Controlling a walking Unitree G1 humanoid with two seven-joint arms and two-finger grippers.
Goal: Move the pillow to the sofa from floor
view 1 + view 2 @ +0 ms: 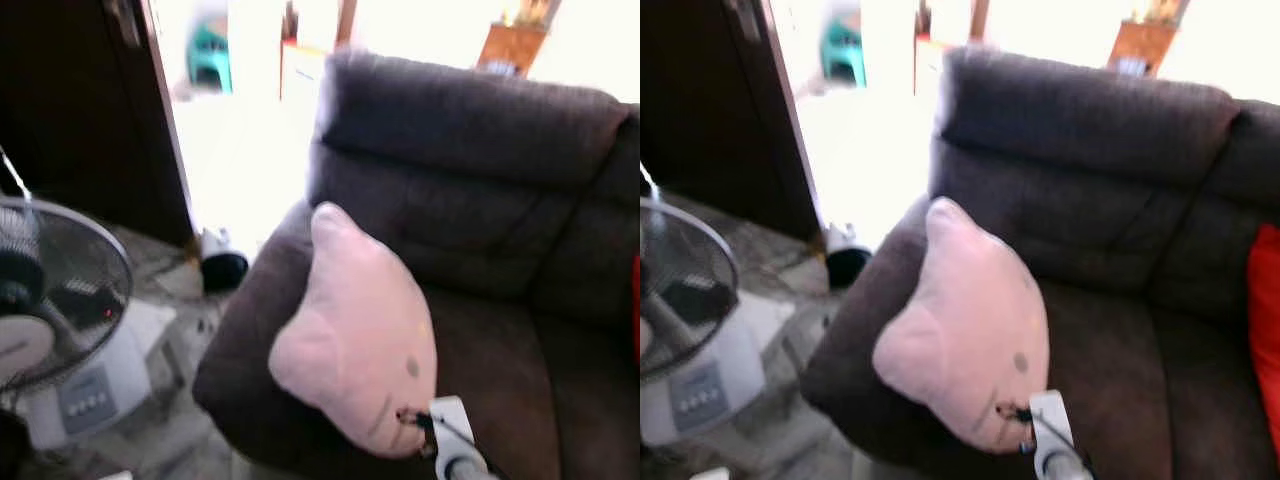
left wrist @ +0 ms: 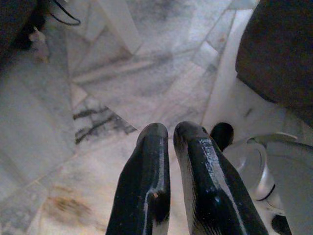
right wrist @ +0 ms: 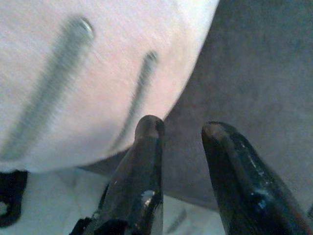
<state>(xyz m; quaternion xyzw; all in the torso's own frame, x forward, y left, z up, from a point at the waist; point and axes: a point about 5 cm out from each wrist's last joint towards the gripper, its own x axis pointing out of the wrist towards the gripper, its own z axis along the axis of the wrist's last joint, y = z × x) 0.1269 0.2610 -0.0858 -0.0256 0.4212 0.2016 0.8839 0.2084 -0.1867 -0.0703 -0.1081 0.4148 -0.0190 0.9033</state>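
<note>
- The right gripper [image 3: 182, 134] is being held with its fingers [image 3: 146, 147] parted and nothing between them; the pillow [image 3: 93, 63] is lying just beyond the fingertips, so it is judged released rather than grasped.
- From the head views, the right gripper [image 1: 432, 432] is seen at the pillow's lower edge, near the sofa's front edge.
- The left gripper [image 2: 171, 142] is being kept closed and empty, pointing down at the marble floor [image 2: 98, 98] beside the sofa.
- The pillow [image 1: 360, 335], pink with a cat face, is being supported by the sofa [image 1: 480, 200]: it is resting on the sofa's left arm and leaning toward the seat, tilted rather than flat.
- The move to the sofa is judged nearly or fully done.
- Risk: the pillow is being balanced on the rounded arm, close to the sofa's front edge, so it could slide off to the floor if it is nudged as the gripper is drawn away.
- Risk: a fingertip could be caught in the fabric, dragging the pillow back off the sofa.
- A fan [image 1: 50, 300] is standing on the floor, just left of the sofa, where a falling pillow could land.
</note>
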